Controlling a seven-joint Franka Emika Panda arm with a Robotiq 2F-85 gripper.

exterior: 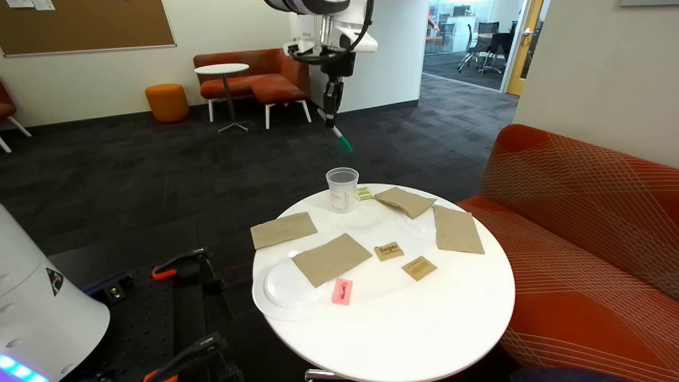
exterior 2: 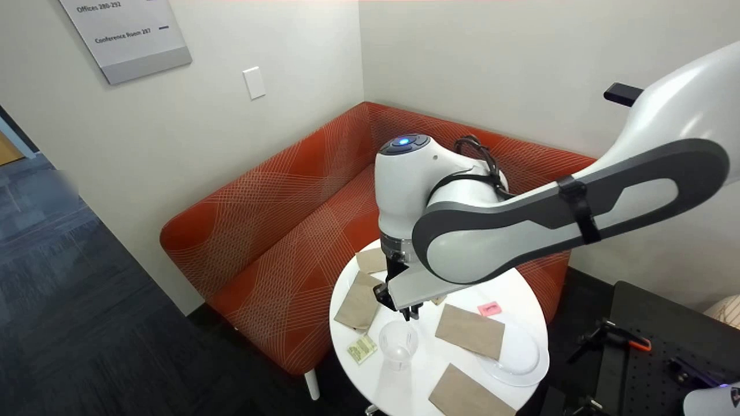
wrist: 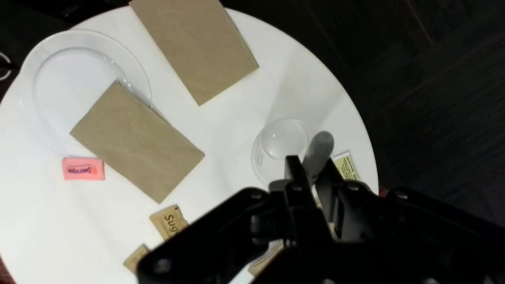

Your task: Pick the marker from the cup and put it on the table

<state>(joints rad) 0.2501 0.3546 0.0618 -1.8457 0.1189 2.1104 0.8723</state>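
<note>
The hand (exterior: 330, 118) is closed round a tilted marker (exterior: 342, 138), its green end pointing down, clear of the cup (exterior: 342, 192) on the table (exterior: 424, 318).

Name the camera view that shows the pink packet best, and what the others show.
The wrist view. There the pink packet appears largest, uncovered and seen from above, with blurred purple printing across its face. In both exterior views it also shows whole, but smaller, its printing tiny.

Sugar packet (wrist: 169, 221) partly behind hand (wrist: 311, 167), wrist view
</note>
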